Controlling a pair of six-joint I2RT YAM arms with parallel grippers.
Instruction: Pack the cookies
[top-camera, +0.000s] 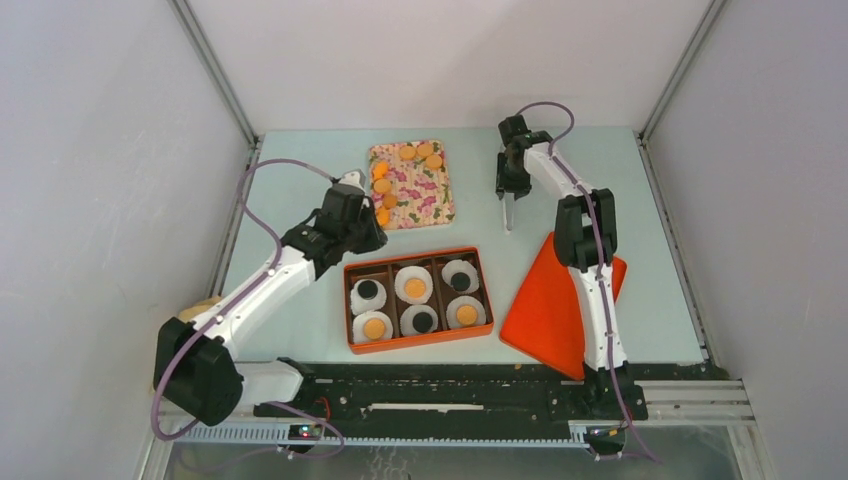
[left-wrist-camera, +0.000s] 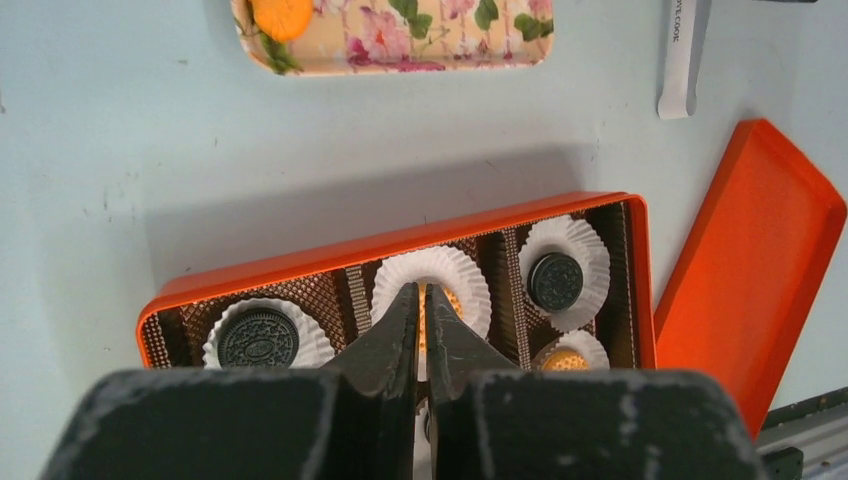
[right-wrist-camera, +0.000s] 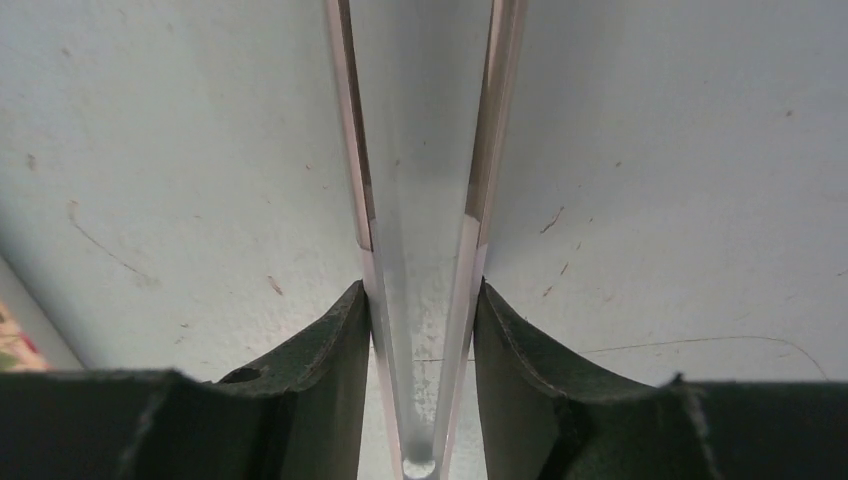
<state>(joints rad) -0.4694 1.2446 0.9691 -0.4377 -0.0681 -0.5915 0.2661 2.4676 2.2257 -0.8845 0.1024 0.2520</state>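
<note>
All six cups (top-camera: 402, 293) hold cookies (top-camera: 374, 327); lid (top-camera: 545, 300) not on; left claw (left-wrist-camera: 421, 292) pressed together, right claw (right-wrist-camera: 420, 290) pinches tongs (right-wrist-camera: 353, 150).

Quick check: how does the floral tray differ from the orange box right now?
The floral tray is shallow, patterned and undivided; the orange box has three compartments. The tray's cookies lie bare, all orange-tan; the box's cookies sit in white paper cups, three orange-tan, three black. The tray is mostly bare; every box compartment is filled. Both are rectangular, flat on the table.
</note>
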